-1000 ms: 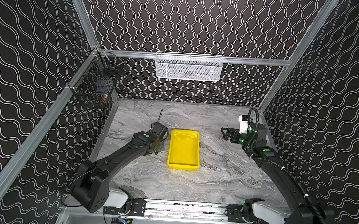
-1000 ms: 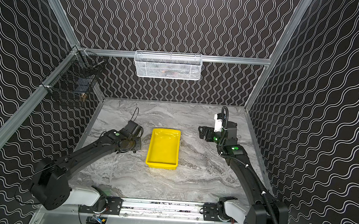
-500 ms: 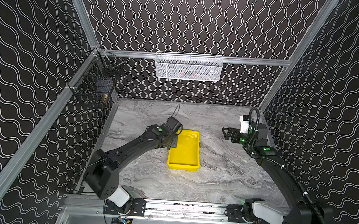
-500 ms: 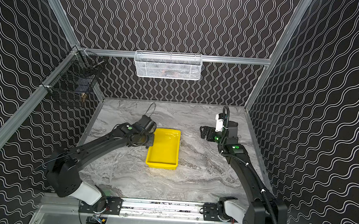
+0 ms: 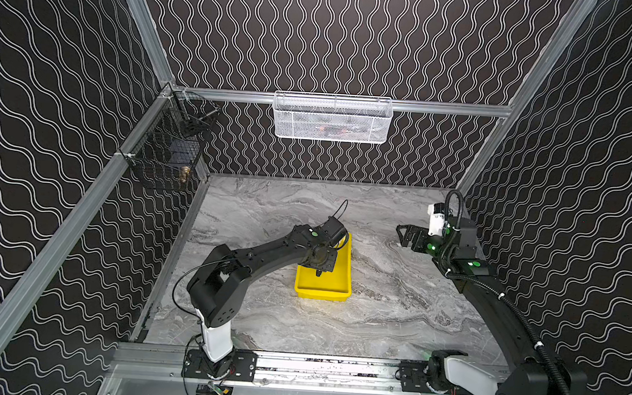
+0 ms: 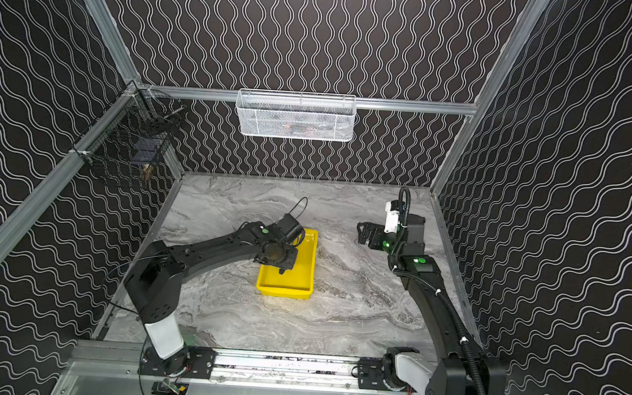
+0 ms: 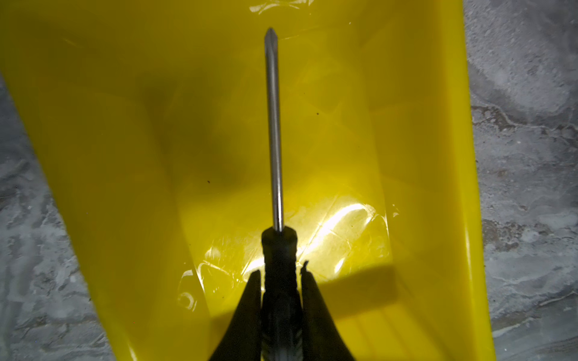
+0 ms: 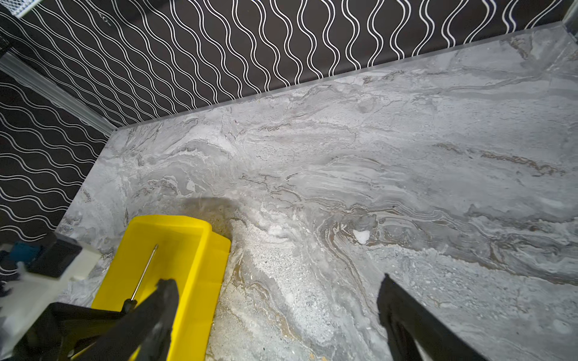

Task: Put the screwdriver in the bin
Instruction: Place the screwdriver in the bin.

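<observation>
Left gripper (image 7: pixel 280 278) clamped on screwdriver (image 7: pixel 275 131) by its black handle – shaft over bin (image 7: pixel 422 156); right gripper (image 8: pixel 275 290) spread wide – holding nothing.

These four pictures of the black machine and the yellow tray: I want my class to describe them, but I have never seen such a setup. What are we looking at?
It is a robot with two arms fixed at the front of a marble-patterned table. Both top views look down on the whole scene. The other two pictures come from cameras on the wrists. The left gripper is shut on the black handle of a screwdriver, holding it over the inside of the yellow bin. The right gripper stands open and empty, off to the side. A white mesh basket and a black wire basket hang on the walls.
</observation>
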Controlling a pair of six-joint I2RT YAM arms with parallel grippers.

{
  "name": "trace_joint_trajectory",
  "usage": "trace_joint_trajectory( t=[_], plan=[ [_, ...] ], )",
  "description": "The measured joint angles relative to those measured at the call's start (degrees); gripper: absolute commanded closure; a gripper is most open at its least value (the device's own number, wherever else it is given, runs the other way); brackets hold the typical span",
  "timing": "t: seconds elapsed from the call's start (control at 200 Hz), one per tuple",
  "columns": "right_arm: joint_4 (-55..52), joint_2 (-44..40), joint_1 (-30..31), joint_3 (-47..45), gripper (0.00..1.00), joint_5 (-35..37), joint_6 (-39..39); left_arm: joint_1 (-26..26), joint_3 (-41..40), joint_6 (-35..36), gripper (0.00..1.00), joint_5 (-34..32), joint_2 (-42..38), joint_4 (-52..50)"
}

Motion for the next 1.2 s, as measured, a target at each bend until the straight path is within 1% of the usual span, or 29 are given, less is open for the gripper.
trace_joint_trajectory(
  t=[0.115, 0.34, 0.505, 0.691, 0.781, 0.991, 1.056, 1.196],
  plan=[
    [0.0, 0.6, -0.5, -0.2, 0.01, -0.4, 0.0, -0.2, -0.2, 0.0, 1.0, 1.6, 2.0, 1.0],
    [0.1, 1.8, -1.4, -0.5, 0.01, -1.8, -0.4, -0.4, -0.9, -0.2, 1.0, 2.2, 7.2, 2.6],
    [0.2, 2.5, -1.9, -0.3, 0.01, -2.0, -0.5, -0.4, -0.3, -0.5, 0.81, 2.7, 8.9, 3.1],
    [0.3, 3.4, -2.2, -0.3, 0.01, -3.0, -0.5, -0.5, 0.2, -1.3, 0.7, 2.6, 8.9, 3.7],
    [0.3, 3.3, -2.3, -0.2, 0.01, -3.2, -0.5, -0.5, 0.3, -1.3, 0.66, 2.4, 8.9, 3.6],
    [0.2, 1.9, -2.5, 0.0, 0.01, -3.9, -0.4, -0.5, 0.5, -1.3, 0.54, 2.4, 8.9, 3.7],
    [0.2, 1.4, -2.5, 0.0, 0.01, -4.0, -0.4, -0.5, 0.5, -1.3, 0.52, 2.2, 8.4, 3.8],
    [0.1, 0.7, -2.5, 0.4, 0.01, -4.1, -0.4, -0.5, 2.2, -1.3, 0.41, 1.5, 6.9, 3.0]
  ],
)
